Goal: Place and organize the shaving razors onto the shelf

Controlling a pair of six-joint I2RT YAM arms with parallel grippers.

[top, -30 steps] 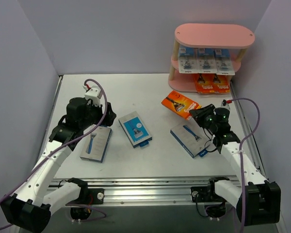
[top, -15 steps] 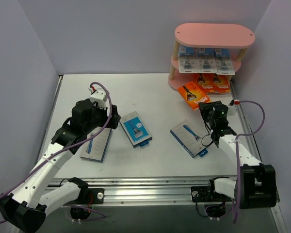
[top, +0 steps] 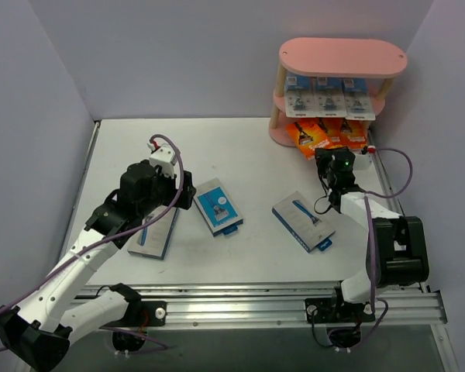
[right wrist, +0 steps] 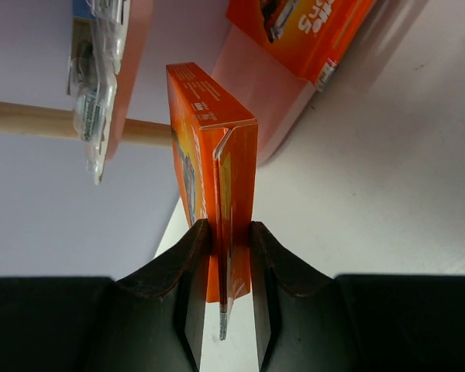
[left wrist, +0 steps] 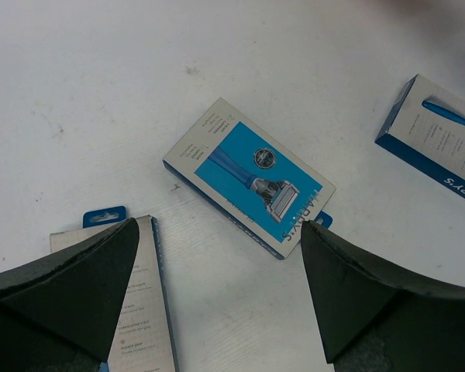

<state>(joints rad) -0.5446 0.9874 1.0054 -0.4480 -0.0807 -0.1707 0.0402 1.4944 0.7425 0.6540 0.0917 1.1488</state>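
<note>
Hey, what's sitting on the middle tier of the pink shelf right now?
Three white-blue blister razor cards sit side by side on the middle board of the pink shelf. The top board covers the space behind them, so anything there cannot be seen.

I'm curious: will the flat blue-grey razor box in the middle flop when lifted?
Probably not: the flat blue-grey cardboard razor box has crisp, square edges, so it looks stiff. Lying flat, it would likely slide, not tip, if pushed.
</note>
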